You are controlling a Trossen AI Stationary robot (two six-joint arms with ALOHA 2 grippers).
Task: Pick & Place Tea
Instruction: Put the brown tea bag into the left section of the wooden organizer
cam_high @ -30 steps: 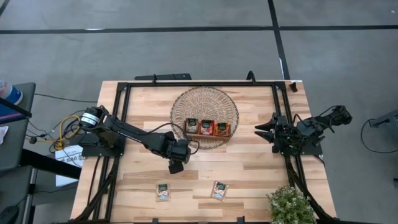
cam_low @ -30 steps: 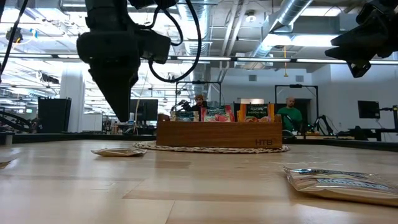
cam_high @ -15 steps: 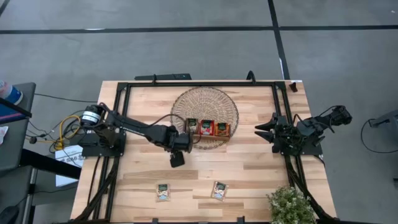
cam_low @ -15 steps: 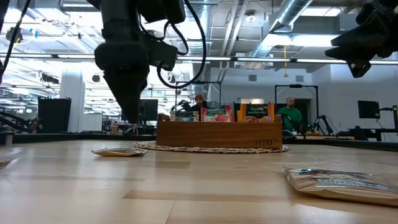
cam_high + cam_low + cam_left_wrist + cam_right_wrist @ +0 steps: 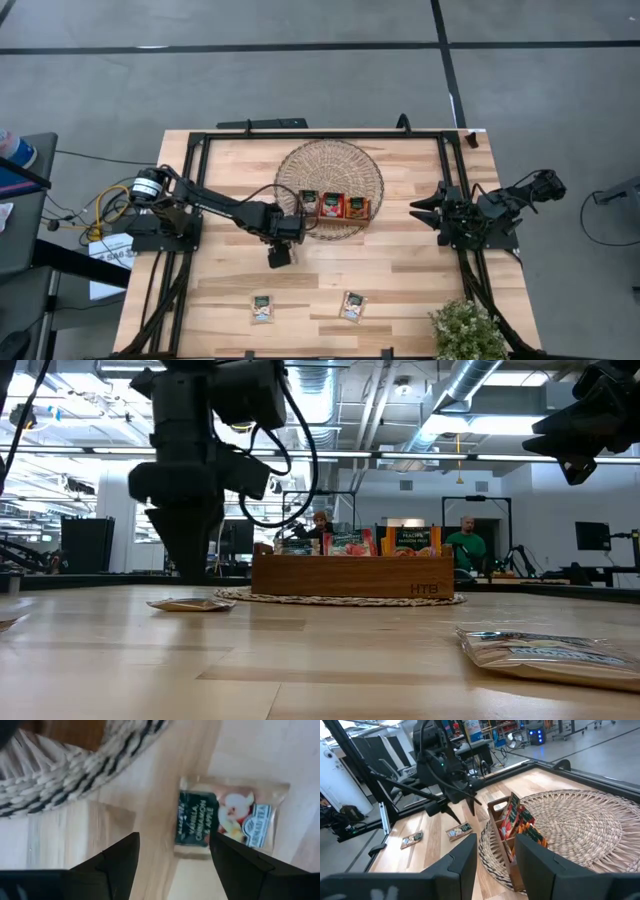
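Near the basket's near-left rim, my left gripper is open and points down over a pale sachet with a dark-green top. That sachet lies flat on the table and the gripper hides it in the high view. One finger stands above its edge and the other off to one side, not touching. Two more sachets lie flat near the near edge. The wooden tray stands on the round wicker basket and holds upright sachets, red, orange and green-topped. My right gripper waits partly shut at the table's right side.
A dark frame runs round the table's far side and along both arm bases. A small plant stands at the near-right corner. Bare wood lies between the basket and the two near sachets. People sit in the room beyond the table.
My left gripper has drawn back a little toward the far edge and the basket, swung right and then left again, and turned about its wrist. Its tips now stand slightly lower over the sachet. The sachets have not moved.
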